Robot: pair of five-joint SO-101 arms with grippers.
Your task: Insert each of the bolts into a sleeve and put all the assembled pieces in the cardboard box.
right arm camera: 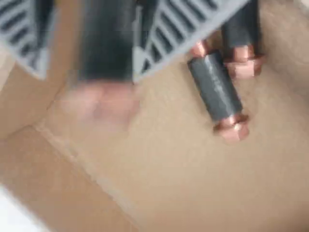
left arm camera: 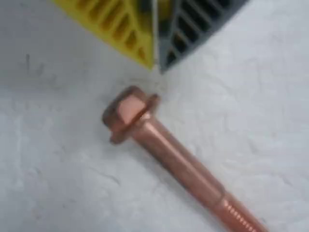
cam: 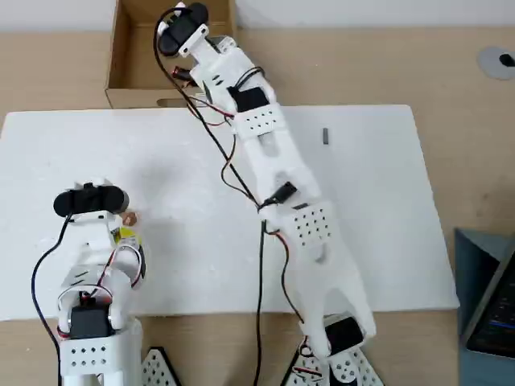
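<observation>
Your right gripper (right arm camera: pixel 99 65) is letting go of an assembled piece (right arm camera: pixel 108 34) over the cardboard box (right arm camera: pixel 159 188), its long axis running along the jaws, copper end pointing at the box floor. You should be opening low, clear of the two finished pieces (right arm camera: pixel 217 92). Your left gripper (left arm camera: pixel 157 60) is resting closed beside the loose bolt (left arm camera: pixel 169 154).

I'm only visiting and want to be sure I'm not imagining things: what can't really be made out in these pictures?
Right wrist view: the dark piece up close is blurred.
Left wrist view: the bolt has its threaded end cut off by the edge.
High view: the right arm hides much of the cardboard box; the sleeve on the mat is too small to judge.
</observation>
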